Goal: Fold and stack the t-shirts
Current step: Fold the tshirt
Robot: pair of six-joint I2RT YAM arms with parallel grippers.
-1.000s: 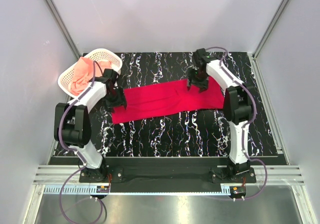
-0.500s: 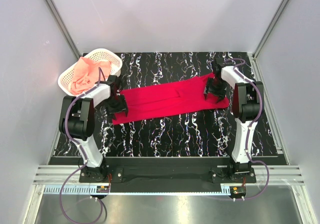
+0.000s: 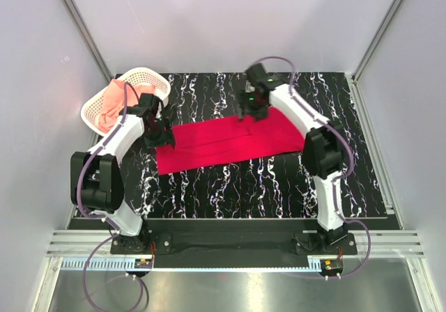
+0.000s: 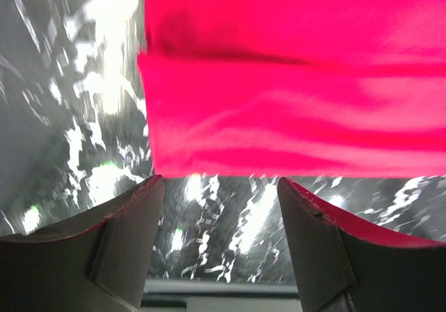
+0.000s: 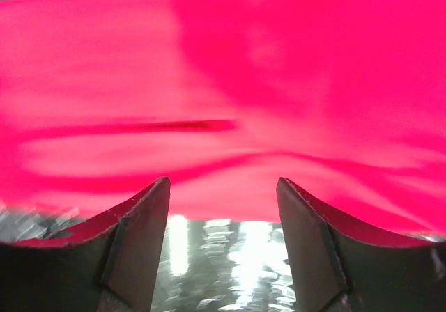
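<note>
Cloth: one crimson t-shirt [image 3: 230, 141] (folded into a long strip), one salmon-pink t-shirt [image 3: 108, 110] in basket [image 3: 141, 71]

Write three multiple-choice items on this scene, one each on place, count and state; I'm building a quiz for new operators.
1. Where is the pink t-shirt?
A) in the basket
B) draped over an arm
C) on the floor

2. How many shirts lie on the table?
A) none
B) one
C) two

3. How are the right end effector fingers?
A) shut on cloth
B) shut, empty
C) apart, empty

Answers:
1 A, it is bunched inside the white lattice rim.
2 B, only the red t-shirt lies there.
3 C, the right wrist view shows a gap holding nothing.
</note>
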